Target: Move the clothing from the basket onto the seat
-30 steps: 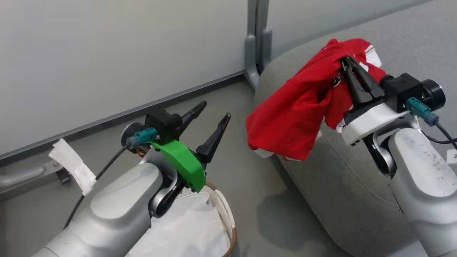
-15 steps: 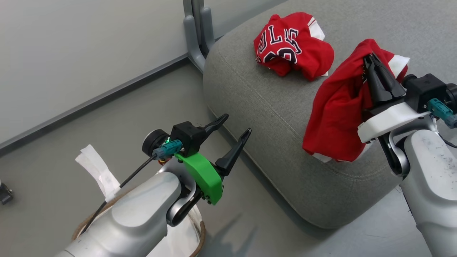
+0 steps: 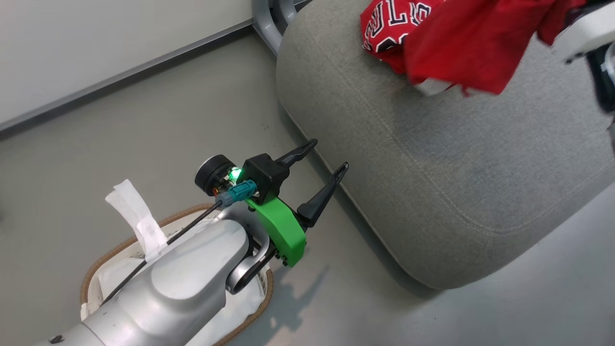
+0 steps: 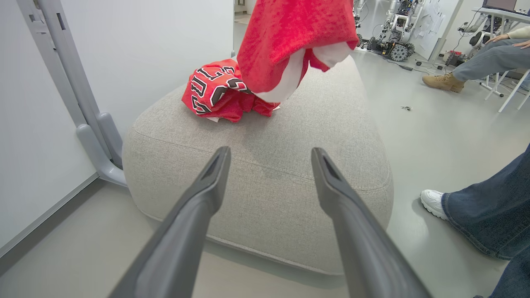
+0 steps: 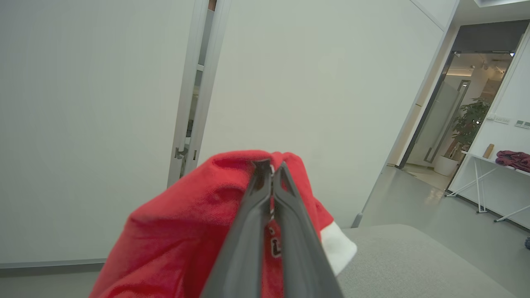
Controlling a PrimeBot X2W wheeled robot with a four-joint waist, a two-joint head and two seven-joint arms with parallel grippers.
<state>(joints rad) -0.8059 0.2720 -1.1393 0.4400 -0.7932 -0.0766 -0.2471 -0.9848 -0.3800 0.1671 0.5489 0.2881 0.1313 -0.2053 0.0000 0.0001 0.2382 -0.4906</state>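
Head view: the left gripper [image 3: 330, 154] hangs over the floor just off the near-left edge of the seat [image 3: 432, 182], its two dark fingers spread wide with nothing between them. Under that forearm stands the basket [image 3: 89, 283], its brown rim curving around a white liner sheet [image 3: 113, 278]. A jersey [image 3: 389, 21] with black lettering lies crumpled near the seat's far-left corner. Beside it, a second red garment [image 3: 475, 45] hangs blurred over the seat's far edge, running toward a pale piece of the right arm [image 3: 579, 31] at the frame's upper right corner.

Left wrist view: the same wide-open fingers frame the seat's near end. From this low angle the jersey sits flat on the cushion top, while the hanging garment dangles above it with white trim at its lower hem — whether that hem touches the jersey I cannot tell. A person's jeans leg [image 4: 488, 215] and white shoe [image 4: 432, 203] stand on the floor by the seat's right edge.

Right wrist view: the right gripper [image 5: 272, 165] is pinched tight on the top fold of the hanging garment — the cloth drapes down on both sides of the fingers, with the grey seat below to the right.
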